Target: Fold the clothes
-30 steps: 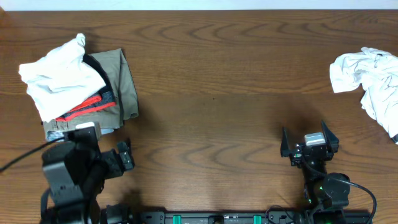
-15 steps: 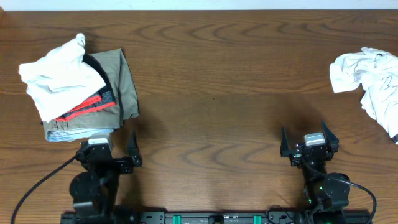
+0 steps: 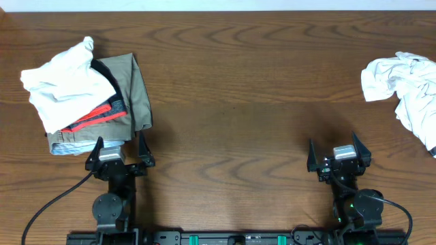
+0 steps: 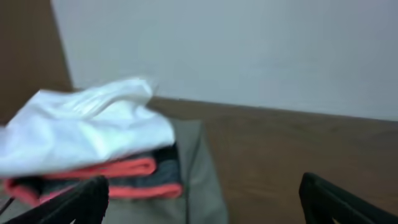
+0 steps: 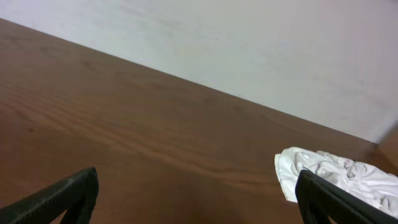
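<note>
Base rail (image 3: 225, 238): we note it along the near table edge, with both arms mounted on it.
Cable (image 3: 48, 204): black, running from the left arm down to the bottom edge of the overhead view, near its left corner.
Left gripper (image 3: 120, 143): jaws spread wide and holding nothing. We see both fingers (image 4: 74, 202) at the outer lower corners of the left wrist view, with only cloth and table between them. The tips reach just over the near edge of the stack, and we cannot confirm contact.
Right gripper (image 3: 334, 144): jaws equally wide and empty. Its fingers (image 5: 62, 196) frame bare wood in the right wrist view, well apart from any garment.
Table (image 3: 231, 102): dark brown wood grain.
Stack of clothes (image 3: 95, 102): at the left of the table, directly beyond the left gripper.
Khaki piece (image 3: 138, 88): folded flat, forming the right side and underside of the stack.
Grey piece with red trim (image 3: 95, 119): lying on the khaki, its red edge facing the left gripper.
Black piece (image 3: 109, 76): showing between the khaki and the top layer.
White garment (image 3: 65, 85): loosely bunched on top of the stack, overhanging its left side.
Crumpled white garment (image 3: 405, 85): unfolded, at the far right edge of the table, partly cut off by the overhead view.
Wall (image 4: 249, 50): plain and pale, behind the far table edge.
</note>
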Controlling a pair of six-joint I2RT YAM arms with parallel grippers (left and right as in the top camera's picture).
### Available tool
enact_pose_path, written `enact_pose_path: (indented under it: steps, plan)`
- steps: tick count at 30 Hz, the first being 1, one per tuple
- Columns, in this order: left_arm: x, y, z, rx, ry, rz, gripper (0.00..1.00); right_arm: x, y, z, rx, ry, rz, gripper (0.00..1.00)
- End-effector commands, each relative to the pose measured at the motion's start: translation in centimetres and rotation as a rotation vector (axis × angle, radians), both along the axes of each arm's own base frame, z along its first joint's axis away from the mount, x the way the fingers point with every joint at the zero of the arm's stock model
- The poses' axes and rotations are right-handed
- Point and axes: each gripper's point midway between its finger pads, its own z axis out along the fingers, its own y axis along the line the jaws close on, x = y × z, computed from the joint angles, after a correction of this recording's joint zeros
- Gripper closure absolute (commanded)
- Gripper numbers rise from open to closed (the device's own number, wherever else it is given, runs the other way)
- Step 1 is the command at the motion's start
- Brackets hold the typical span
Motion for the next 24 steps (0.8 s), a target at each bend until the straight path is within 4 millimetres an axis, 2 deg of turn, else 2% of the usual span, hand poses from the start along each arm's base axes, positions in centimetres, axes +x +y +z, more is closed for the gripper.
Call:
enact_pose_path:
  steps: [1,2,7,24]
  plan:
    - [-0.2,0.8,-2.2,0.007,0.075,0.056,0.02,0.0,0.1,-0.1,-0.004,0.001,0.005,0.01]
    - [-0.3,0.7,-3.3,0.001,0.119,0.050,0.02,0.0,0.1,-0.1,-0.004,0.001,0.005,0.01]
    - [-0.2,-0.8,-3.5,-0.009,0.126,-0.036,0.02,0.0,0.1,-0.1,-0.004,0.001,0.005,0.01]
    - [-0.2,-0.8,-3.5,-0.009,0.128,-0.036,0.02,0.0,0.1,-0.1,-0.004,0.001,0.005,0.01]
